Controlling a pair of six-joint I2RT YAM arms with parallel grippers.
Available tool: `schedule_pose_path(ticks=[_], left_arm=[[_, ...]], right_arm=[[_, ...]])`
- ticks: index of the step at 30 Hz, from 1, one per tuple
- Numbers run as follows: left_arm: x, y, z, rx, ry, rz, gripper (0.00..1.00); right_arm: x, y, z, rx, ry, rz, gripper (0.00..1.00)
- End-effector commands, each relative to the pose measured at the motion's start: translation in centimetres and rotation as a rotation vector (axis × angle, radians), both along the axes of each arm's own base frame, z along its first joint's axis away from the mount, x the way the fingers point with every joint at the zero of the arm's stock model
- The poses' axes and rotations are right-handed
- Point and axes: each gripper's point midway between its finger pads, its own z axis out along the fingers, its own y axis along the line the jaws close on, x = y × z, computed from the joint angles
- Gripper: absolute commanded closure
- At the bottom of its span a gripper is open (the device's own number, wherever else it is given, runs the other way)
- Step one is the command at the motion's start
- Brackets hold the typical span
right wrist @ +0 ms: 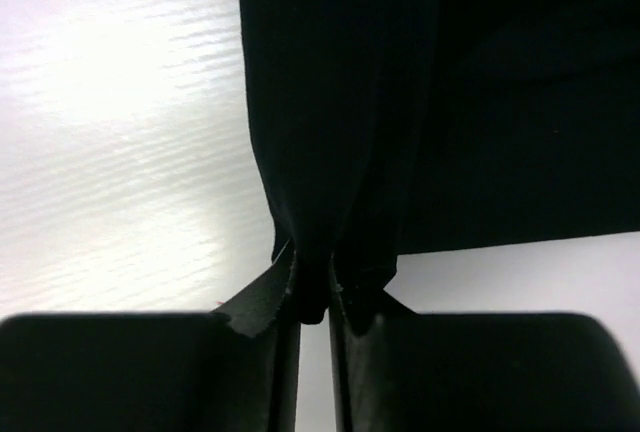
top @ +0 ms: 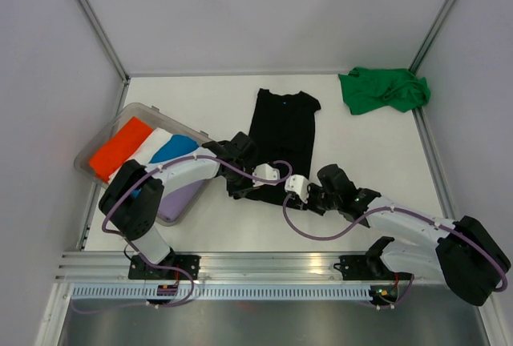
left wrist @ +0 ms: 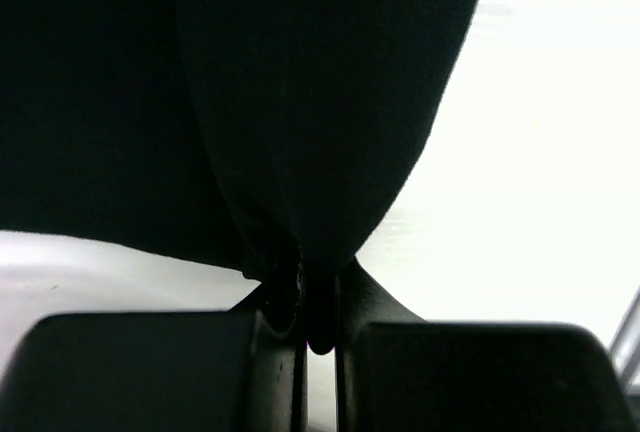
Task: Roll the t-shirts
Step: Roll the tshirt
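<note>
Smooth white table [top: 377, 146], limp black t-shirt [top: 284, 126]

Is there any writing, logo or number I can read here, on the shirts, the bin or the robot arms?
No text can be read in any view.
The black t-shirt has a tiny blue speck at its collar, perhaps a label: too small to read.
The green t-shirt, clear bin, left arm and right arm: no marks visible.

You have, top to bottom: one black t-shirt [left wrist: 300, 102] filling the upper left and centre, a hanging fold of it pinched in the closed left gripper [left wrist: 318, 302], and bright white table [left wrist: 540, 202] right and lower left.
</note>
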Motion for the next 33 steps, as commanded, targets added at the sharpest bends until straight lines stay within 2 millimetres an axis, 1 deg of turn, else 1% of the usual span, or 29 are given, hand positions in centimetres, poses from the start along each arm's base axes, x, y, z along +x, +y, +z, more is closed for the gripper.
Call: schedule_pose_path(ticks=[1, 2, 3, 4, 5, 6, 7, 9, 10, 11, 12, 13, 14, 15, 16, 19, 20, 22, 25, 26, 27, 28, 29, 30, 31, 32, 33], left_arm=[[-1.3, -0.7, 1.4, -0.046, 0.109, -0.011, 0.98], [-2.6, -0.2, 1.6, -0.040, 0.180, -0.017, 0.98], [-2.7, 0.1, 1.8, -0.045, 0.197, -0.021, 0.98], [-2.9, 0.3, 2.2, -0.051, 0.215, -0.024, 0.98], [-3.2, 0.3, 2.5, -0.068, 0.239, -0.028, 0.98], [-3.8, 0.9, 2.7, -0.060, 0.267, -0.037, 0.98], [-3.8, 1.3, 2.8, -0.064, 0.282, -0.026, 0.98], [-4.4, 1.9, 2.9, -0.060, 0.317, -0.033, 0.98], [-4.6, 2.1, 2.9, -0.056, 0.323, -0.035, 0.98], [-5.0, 2.3, 2.9, -0.055, 0.334, -0.041, 0.98], [-5.4, 2.5, 3.0, -0.049, 0.347, -0.044, 0.98], [-5.6, 2.6, 3.0, -0.050, 0.351, -0.049, 0.98], [-5.7, 2.8, 2.9, -0.049, 0.354, -0.056, 0.98], [-6.0, 3.0, 3.0, -0.041, 0.361, -0.062, 0.98], [-6.1, 3.2, 3.0, -0.036, 0.360, -0.069, 0.98], [-6.2, 3.5, 2.9, -0.026, 0.370, -0.084, 0.98], [-6.2, 3.5, 2.9, -0.026, 0.369, -0.092, 0.97], [-6.2, 3.6, 2.5, -0.012, 0.382, -0.092, 0.97], [-5.7, 3.6, 1.9, 0.014, 0.394, -0.077, 0.95], [-5.2, 3.5, 1.8, 0.022, 0.389, -0.071, 0.93], [-5.1, 3.5, 1.7, 0.031, 0.393, -0.062, 0.89], [-4.9, 3.5, 1.5, 0.038, 0.398, -0.051, 0.84], [-4.6, 3.5, 1.4, 0.041, 0.393, -0.043, 0.75], [-4.1, 3.4, 1.4, 0.037, 0.387, -0.026, 0.72], [-4.1, 3.3, 1.4, 0.036, 0.388, -0.021, 0.68], [-3.9, 3.2, 1.4, 0.032, 0.387, -0.013, 0.67], [-3.8, 3.1, 1.4, 0.031, 0.391, 0.006, 0.66]], right_arm=[[-0.7, 2.9, 3.3, 0.108, 0.067, 0.076, 0.85], [-1.5, 2.9, 3.6, 0.111, 0.113, 0.085, 0.88], [-2.3, 4.2, 5.6, 0.173, 0.159, 0.130, 0.92], [-2.8, 4.5, 6.2, 0.187, 0.193, 0.143, 0.94], [-3.8, 4.4, 6.3, 0.183, 0.259, 0.144, 0.95], [-4.3, 4.6, 6.6, 0.192, 0.308, 0.136, 1.00], [-4.8, 4.9, 6.9, 0.207, 0.392, 0.109, 1.00], [-5.7, 5.5, 7.5, 0.236, 0.464, 0.121, 1.00], [-5.5, 6.2, 8.2, 0.281, 0.477, 0.113, 1.00], [-6.0, 6.4, 8.3, 0.298, 0.545, 0.071, 1.00], [-6.0, 6.7, 8.5, 0.317, 0.556, 0.072, 1.00], [-6.3, 6.8, 8.5, 0.329, 0.604, 0.042, 1.00], [-6.6, 6.7, 8.2, 0.331, 0.626, 0.031, 1.00], [-6.6, 6.8, 8.3, 0.348, 0.637, 0.021, 1.00], [-7.0, 6.8, 8.2, 0.357, 0.693, -0.018, 1.00], [-8.5, 5.9, 6.5, 0.306, 0.818, -0.099, 1.00], [-9.1, 5.4, 5.6, 0.279, 0.870, -0.147, 1.00], [-10.1, 4.6, 4.6, 0.249, 0.933, -0.190, 1.00], [-9.9, 5.1, 4.7, 0.304, 0.944, -0.208, 1.00], [-9.2, 5.2, 4.7, 0.334, 0.969, -0.251, 1.00], [-9.0, 5.1, 4.5, 0.347, 1.000, -0.277, 1.00], [-9.3, 4.7, 3.8, 0.346, 1.047, -0.308, 1.00], [-9.2, 4.3, 3.0, 0.338, 1.084, -0.354, 1.00], [-8.9, 3.7, 2.2, 0.329, 1.089, -0.392, 1.00], [-9.0, 3.2, 1.3, 0.304, 1.098, -0.419, 1.00], [-9.0, 2.8, 0.8, 0.284, 1.086, -0.425, 1.00], [-8.4, 2.4, 0.3, 0.276, 1.061, -0.453, 1.00]])
